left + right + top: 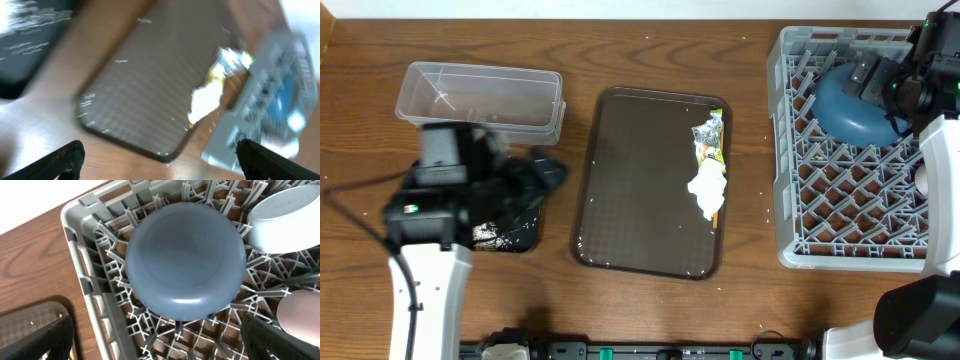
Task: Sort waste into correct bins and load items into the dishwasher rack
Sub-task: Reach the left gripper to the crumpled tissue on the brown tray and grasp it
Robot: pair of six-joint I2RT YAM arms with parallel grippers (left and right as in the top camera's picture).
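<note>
Blue dish (185, 265) lies upturned on the pegs near a corner of the dishwasher rack (790, 200). A pale bowl (285, 215) sits just beside it and a second pale vessel (300, 315) is close by, so loading of the dish reads as done. The right gripper (160, 345) hangs directly above the dish, jaws spread wide, nothing between them. Outward, on the brown serving tray (620, 180), the crumpled napkin (707, 188) and the shiny wrapper (708, 132) lie unsorted along the rack-side edge. The napkin covers part of a thin yellowish strip (716, 208) (possibly the chopsticks; not confirmed). The left gripper (160, 162) is likewise fully open and empty, beside the black tray (515, 238), with the clear tub (480, 95) beyond. Judgement: the work stands at the changeover from dish loading to waste. The next move calls for an arm to reach the napkin or wrapper, close on thin, soft material lying flat, and carry it to the proper bin. The right wrist view alone shows the dish's seating and its neighbours. The overhead alone shows both bins; it and the left wrist view show pale specks (488, 235) in the black tray. The left wrist view is blurred.
</note>
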